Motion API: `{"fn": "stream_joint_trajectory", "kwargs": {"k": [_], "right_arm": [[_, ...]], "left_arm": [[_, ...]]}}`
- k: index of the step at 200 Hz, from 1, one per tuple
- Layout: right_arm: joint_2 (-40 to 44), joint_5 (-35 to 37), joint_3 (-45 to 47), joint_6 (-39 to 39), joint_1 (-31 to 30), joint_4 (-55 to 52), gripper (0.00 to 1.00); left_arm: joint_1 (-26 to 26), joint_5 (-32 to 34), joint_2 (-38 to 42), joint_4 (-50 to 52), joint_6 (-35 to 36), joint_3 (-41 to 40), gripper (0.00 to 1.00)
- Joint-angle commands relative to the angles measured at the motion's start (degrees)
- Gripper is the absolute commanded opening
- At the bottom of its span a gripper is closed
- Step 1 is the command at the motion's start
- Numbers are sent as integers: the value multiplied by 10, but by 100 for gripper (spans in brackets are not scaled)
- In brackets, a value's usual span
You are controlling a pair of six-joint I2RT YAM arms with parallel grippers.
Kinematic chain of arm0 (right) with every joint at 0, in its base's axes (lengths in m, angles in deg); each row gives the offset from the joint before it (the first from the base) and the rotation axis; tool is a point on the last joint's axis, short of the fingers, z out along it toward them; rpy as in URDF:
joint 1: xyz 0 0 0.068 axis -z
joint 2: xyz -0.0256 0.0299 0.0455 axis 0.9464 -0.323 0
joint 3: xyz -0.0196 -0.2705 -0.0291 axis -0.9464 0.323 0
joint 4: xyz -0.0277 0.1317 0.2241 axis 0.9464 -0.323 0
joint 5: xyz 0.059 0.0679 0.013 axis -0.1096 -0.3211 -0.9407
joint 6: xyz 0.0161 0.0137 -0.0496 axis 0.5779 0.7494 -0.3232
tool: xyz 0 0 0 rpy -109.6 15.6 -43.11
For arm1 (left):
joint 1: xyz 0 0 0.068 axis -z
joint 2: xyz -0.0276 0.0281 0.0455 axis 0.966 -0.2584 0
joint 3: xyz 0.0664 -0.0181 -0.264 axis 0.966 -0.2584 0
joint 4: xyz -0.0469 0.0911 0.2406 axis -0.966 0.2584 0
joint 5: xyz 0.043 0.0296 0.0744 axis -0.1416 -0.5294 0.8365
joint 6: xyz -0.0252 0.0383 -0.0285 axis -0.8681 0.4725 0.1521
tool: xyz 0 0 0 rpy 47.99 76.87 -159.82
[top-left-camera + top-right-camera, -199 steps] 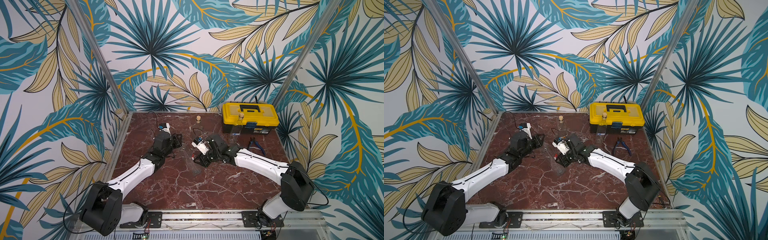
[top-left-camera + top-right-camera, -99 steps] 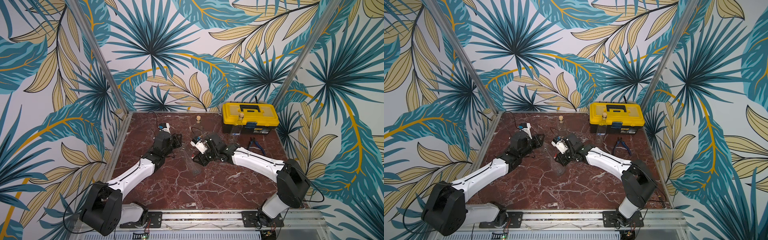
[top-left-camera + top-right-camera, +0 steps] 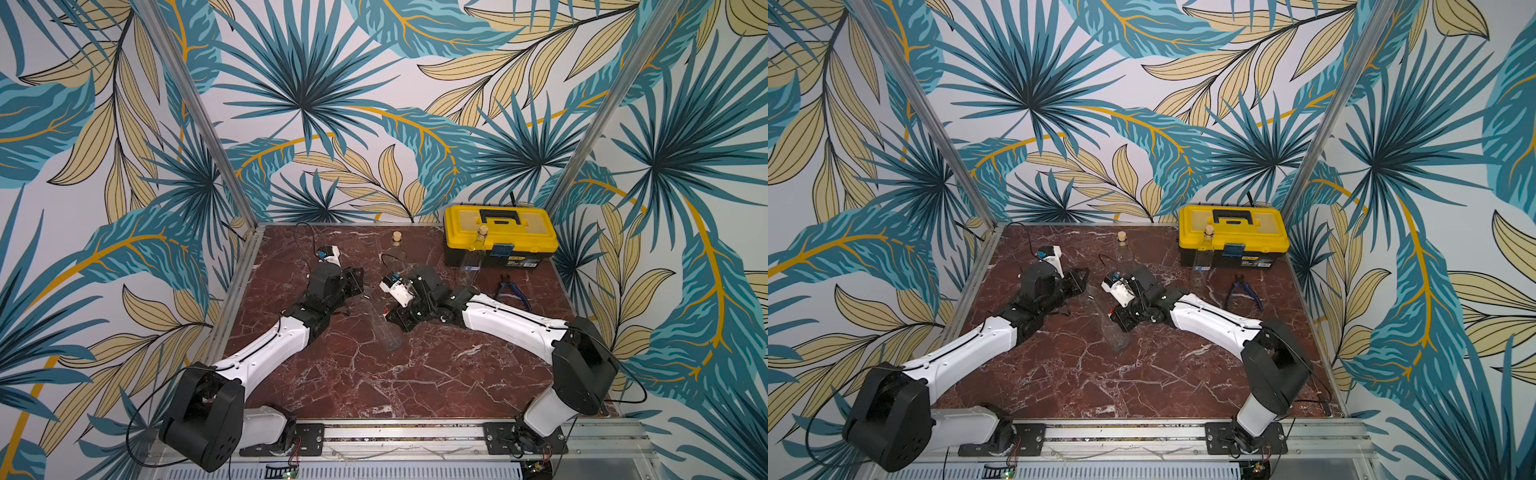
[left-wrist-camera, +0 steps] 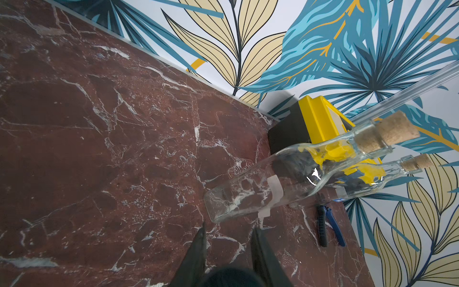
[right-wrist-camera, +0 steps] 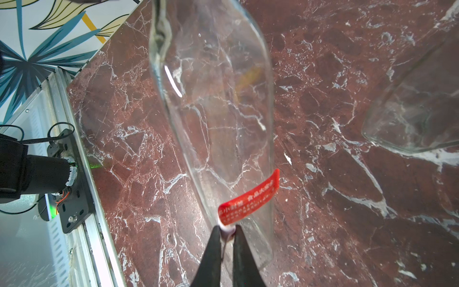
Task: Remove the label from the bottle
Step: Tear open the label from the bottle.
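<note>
Pinching the flimsy, probably tear-prone label [image 5: 248,198] by its white end beside the slick glass bottle [image 5: 216,99], right gripper [image 5: 226,233] is clamping narrow on it.

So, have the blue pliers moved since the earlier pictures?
No. The blue pliers lie in the same spot before the yellow toolbox.

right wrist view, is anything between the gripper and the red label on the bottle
Nothing visible stands in the way. The right gripper is already at the red label, its jaws closed on the label's pale end where it lifts off the clear bottle. Another bottle sits apart, off to one side.
</note>
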Motion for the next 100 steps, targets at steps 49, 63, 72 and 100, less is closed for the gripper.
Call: {"fn": "stream_joint_trajectory", "kwargs": {"k": [49, 63, 72, 100], "right_arm": [[6, 18, -5, -8, -2, -17, 6], [8, 18, -3, -8, -2, -17, 5], [9, 18, -2, -8, -3, -18, 5], [9, 15, -3, -7, -3, -20, 17]], "left_arm": [[3, -4, 1, -17, -3, 17, 0], [3, -5, 1, -17, -3, 17, 0], [3, -5, 0, -17, -3, 17, 0], [3, -6, -1, -17, -4, 16, 0]]}}
